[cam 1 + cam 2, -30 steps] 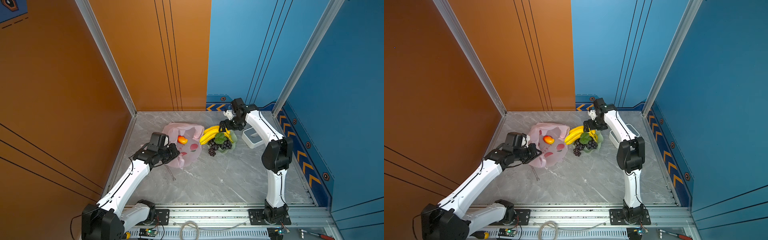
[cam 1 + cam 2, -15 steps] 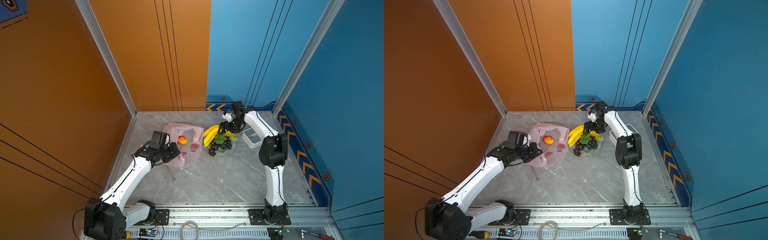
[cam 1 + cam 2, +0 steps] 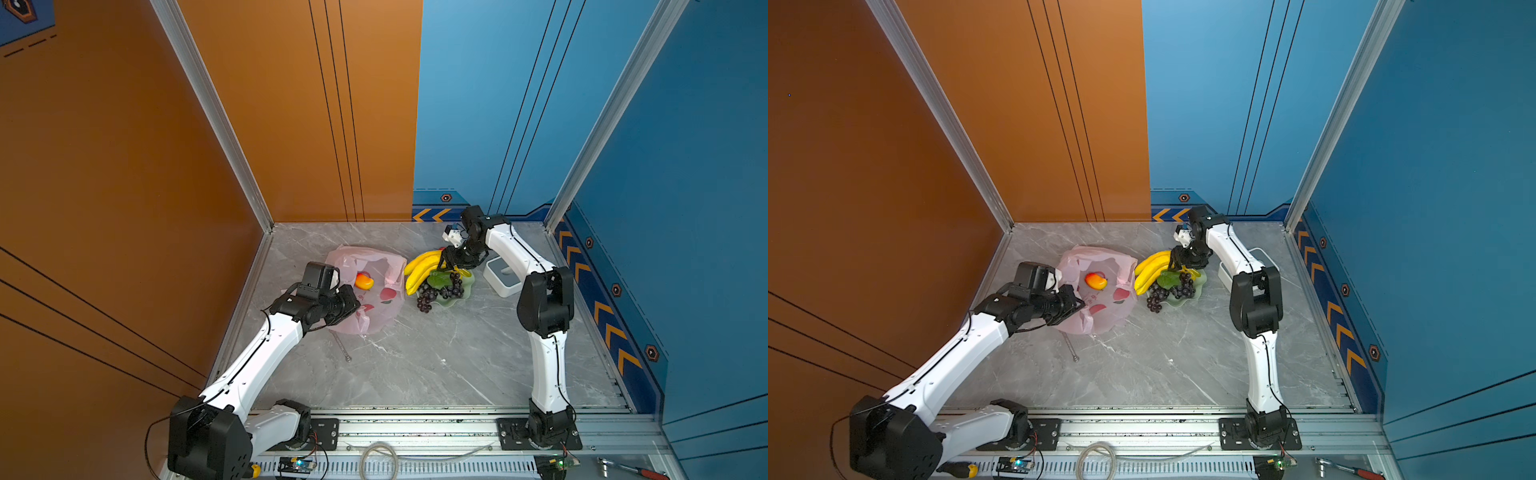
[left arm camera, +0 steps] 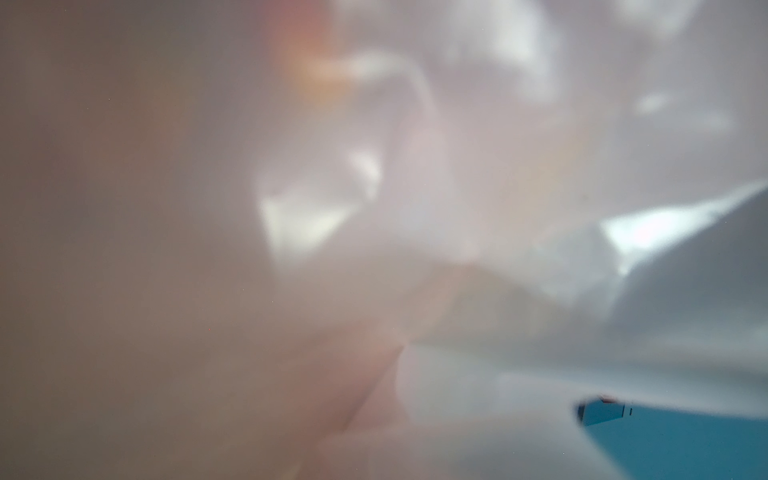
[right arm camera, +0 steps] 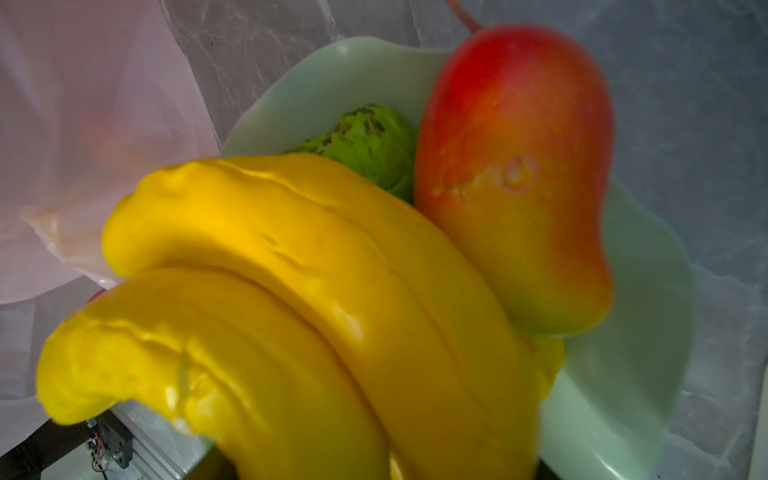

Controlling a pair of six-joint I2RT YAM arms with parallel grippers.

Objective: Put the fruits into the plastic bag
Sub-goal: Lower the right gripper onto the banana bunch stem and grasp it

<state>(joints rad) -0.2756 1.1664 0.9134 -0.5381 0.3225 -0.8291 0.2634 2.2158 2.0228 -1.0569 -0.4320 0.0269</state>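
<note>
Right gripper has dropped onto yellow toy banana bunch in pale green scalloped dish, near bench back edge; jaw gap unclear. Left gripper stays clamped on crinkly pale-pink plastic bag, back-left.

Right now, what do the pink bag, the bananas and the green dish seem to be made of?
Pink bag: thin translucent plastic film, crinkled with glossy highlights. Bananas: probably moulded plastic or foam; waxy sheen, shallow dents, uniform yellow. Green dish: smooth, milky, softly shiny; glass or plastic, cannot tell.
</note>
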